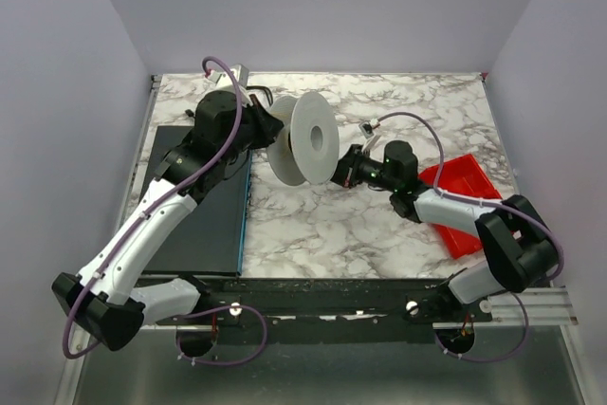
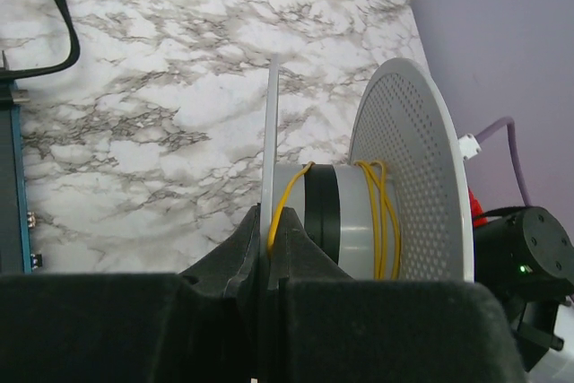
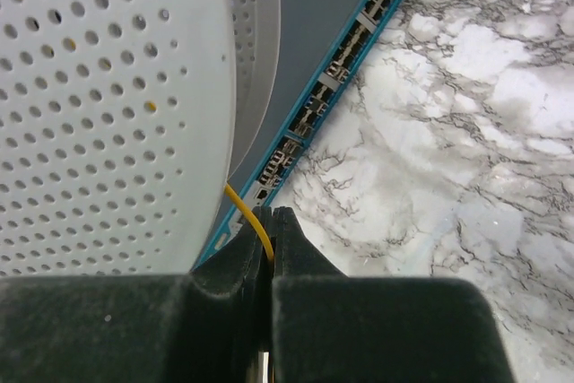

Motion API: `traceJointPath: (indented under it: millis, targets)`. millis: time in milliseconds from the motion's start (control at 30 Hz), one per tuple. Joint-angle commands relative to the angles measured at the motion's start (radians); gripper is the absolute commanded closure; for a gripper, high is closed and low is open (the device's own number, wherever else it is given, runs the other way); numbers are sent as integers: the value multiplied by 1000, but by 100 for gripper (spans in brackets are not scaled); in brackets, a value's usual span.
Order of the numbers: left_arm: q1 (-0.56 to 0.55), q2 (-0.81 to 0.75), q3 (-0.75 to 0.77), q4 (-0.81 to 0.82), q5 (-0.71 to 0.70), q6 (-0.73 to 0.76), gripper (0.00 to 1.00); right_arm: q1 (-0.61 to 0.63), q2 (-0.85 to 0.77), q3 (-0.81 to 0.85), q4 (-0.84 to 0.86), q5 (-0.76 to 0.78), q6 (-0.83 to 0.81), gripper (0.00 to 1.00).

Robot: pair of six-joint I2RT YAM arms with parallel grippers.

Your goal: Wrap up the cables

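Observation:
A white spool point(image 1: 313, 139) with perforated flanges is held on edge above mid-table. The thin yellow cable point(image 2: 381, 221) is wound a few turns around its grey core, and one strand runs down to my left gripper point(image 2: 269, 226). That gripper point(image 1: 268, 130) is shut on the thin rim of the spool's left flange point(image 2: 273, 132). From the spool's right side, my right gripper point(image 1: 341, 173) is shut on the cable point(image 3: 244, 213). The strand curves out from behind the perforated flange point(image 3: 108, 105) into the closed right gripper point(image 3: 269, 221).
A dark network switch point(image 1: 204, 206) with a teal port edge point(image 3: 359, 33) lies at the left under my left arm. A red tray point(image 1: 465, 196) sits at the right beside my right arm. A black cord point(image 2: 58, 6) loops at the switch's far side.

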State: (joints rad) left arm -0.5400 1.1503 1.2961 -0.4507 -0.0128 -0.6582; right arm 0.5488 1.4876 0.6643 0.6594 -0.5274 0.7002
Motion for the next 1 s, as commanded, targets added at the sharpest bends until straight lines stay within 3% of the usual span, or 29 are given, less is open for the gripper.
traceJointPath:
  millis: [0,200,433,600,967]
  targets:
    - [-39,27,-8,110,-207,-104,100,14,42,-26,58,105,82,99]
    - [-120,167,92,10,-526,-155,100,40,108,-62,104,215,194,99]
    - [-200,348,243,-104,-716,-216,100,62,235,-70,233,220,313,99]
    - [-239,460,341,-155,-812,-169,100,65,279,-62,242,218,328,99]
    - [-301,603,397,-128,-941,13,100,66,283,-93,236,254,321,99]
